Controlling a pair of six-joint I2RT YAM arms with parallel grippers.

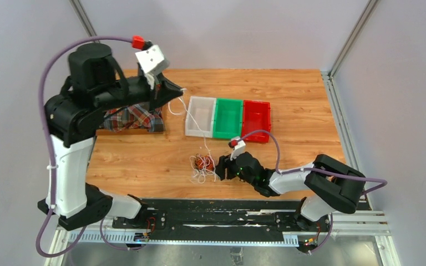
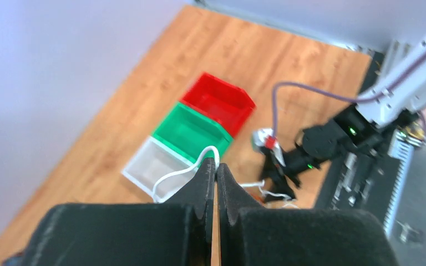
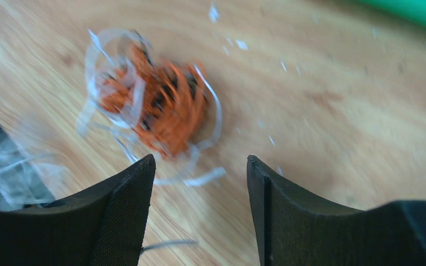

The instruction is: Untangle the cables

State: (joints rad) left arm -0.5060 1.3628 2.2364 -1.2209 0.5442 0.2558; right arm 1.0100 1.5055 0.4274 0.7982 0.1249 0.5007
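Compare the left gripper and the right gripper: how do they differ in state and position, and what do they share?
The left gripper is shut, pinching a white cable; the right gripper is open and holds nothing. The left gripper hangs high above the table; the right gripper sits low, just short of the orange-and-white tangle. Both have two dark fingers.

Clr bin [image 1: 202, 108], grn bin [image 1: 228, 116], red bin [image 1: 257, 116], plaid cloth [image 1: 133, 116]

Overhead and close right wrist views share the cables [image 1: 202, 166].
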